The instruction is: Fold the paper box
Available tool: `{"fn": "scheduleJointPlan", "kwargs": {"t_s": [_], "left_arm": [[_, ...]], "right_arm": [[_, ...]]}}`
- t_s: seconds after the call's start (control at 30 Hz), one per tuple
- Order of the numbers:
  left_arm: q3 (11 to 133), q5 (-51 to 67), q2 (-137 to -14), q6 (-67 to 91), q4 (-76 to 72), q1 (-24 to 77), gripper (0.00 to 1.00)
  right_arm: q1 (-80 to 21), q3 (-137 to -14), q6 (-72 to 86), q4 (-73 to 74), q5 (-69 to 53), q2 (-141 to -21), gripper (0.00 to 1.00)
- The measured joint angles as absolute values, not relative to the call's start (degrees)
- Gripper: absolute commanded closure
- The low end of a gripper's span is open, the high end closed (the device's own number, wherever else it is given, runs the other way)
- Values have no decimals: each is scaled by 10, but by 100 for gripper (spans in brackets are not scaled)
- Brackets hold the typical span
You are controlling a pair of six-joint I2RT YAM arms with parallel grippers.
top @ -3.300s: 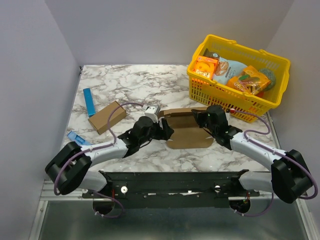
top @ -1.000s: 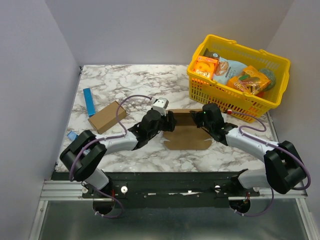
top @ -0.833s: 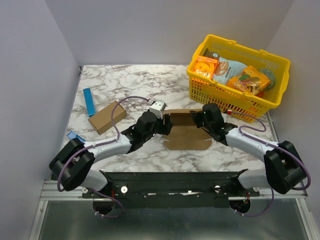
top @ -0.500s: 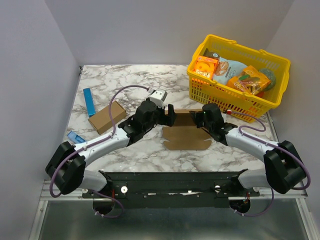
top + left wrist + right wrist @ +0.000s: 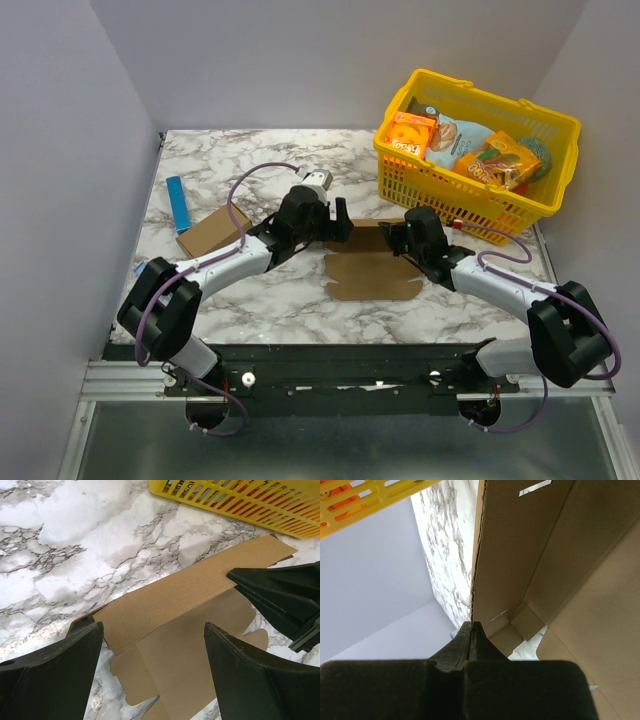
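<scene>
The paper box [image 5: 372,268] is a flat brown die-cut sheet on the marble table between the two arms. Its back panel is raised. My right gripper [image 5: 395,236] is shut on the right end of that raised panel. In the right wrist view the closed fingers [image 5: 471,626] pinch the panel's thin edge, and the box [image 5: 535,550] fills the right part of the view. My left gripper [image 5: 336,228] is open and empty, held above the sheet's back left corner. In the left wrist view [image 5: 152,626] it hangs over the box [image 5: 190,605], not touching it.
A yellow basket [image 5: 460,195] of snack packs stands at the back right, close behind the sheet, and shows in the left wrist view [image 5: 240,495]. Another small brown carton [image 5: 212,232] and a blue stick [image 5: 178,203] lie at the left.
My left gripper has lifted off the sheet's left edge and moved back and up, open. My right gripper has kept its hold on the raised back panel.
</scene>
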State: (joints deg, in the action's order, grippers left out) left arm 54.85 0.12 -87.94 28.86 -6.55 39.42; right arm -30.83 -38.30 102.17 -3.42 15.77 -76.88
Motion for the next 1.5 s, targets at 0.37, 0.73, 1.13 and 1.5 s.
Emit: {"fn": "scheduleJointPlan", "kwargs": {"t_s": [0.37,0.73,1.13,1.5], "left_arm": [[513,85,-880,339,-105,362,10],[474,147,-885,378,-171,349,11],[482,118,-879,368,-119,347,12],[530,65,-854,352,-57,352,12]], "right_arm": [[-308,-383,1020,-34,158,-769,99],[-308,-383,1020,-34,163,-775,99],[-308,-384,1020,-34,166,-778,99],[-308,-390,1020,-34,166,-786,99]]}}
